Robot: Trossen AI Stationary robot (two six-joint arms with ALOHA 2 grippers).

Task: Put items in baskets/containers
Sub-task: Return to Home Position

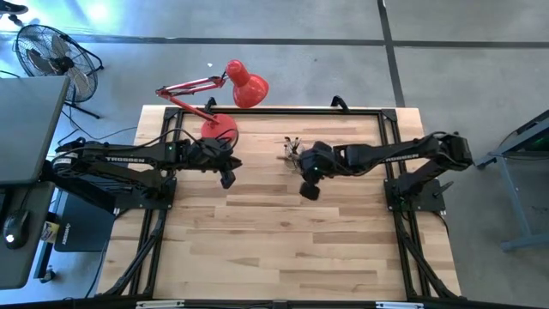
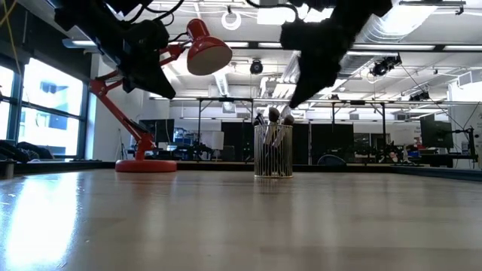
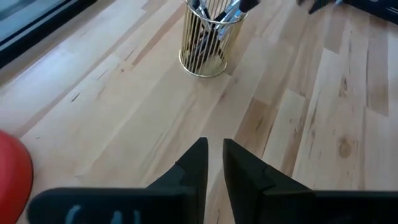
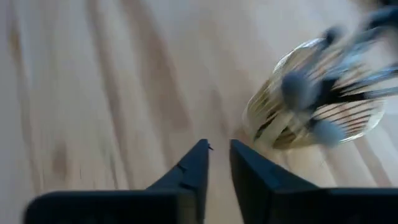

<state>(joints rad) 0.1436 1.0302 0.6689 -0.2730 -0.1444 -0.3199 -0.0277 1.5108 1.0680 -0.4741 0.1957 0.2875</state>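
Observation:
The cup (image 1: 293, 148) is a small cylinder with thin golden upright bars, and it stands on its base on the table's far half. Several brushes (image 2: 271, 117) stand in it, tips up and leaning on its rim. The cup (image 3: 205, 43) and brushes (image 3: 214, 9) also show in the left wrist view, and cup (image 4: 317, 106) and brushes (image 4: 298, 87) in the right wrist view. My left gripper (image 1: 227, 178) hangs above the table to the cup's left, empty and shut. My right gripper (image 1: 309, 190) hovers just near and right of the cup, also empty and shut.
A red desk lamp (image 1: 233, 90) stands with its round base (image 1: 220, 129) at the table's far left, close behind my left gripper. A black frame (image 1: 386, 129) runs along the table's far edge and sides. Bare wood (image 1: 274, 249) fills the near half.

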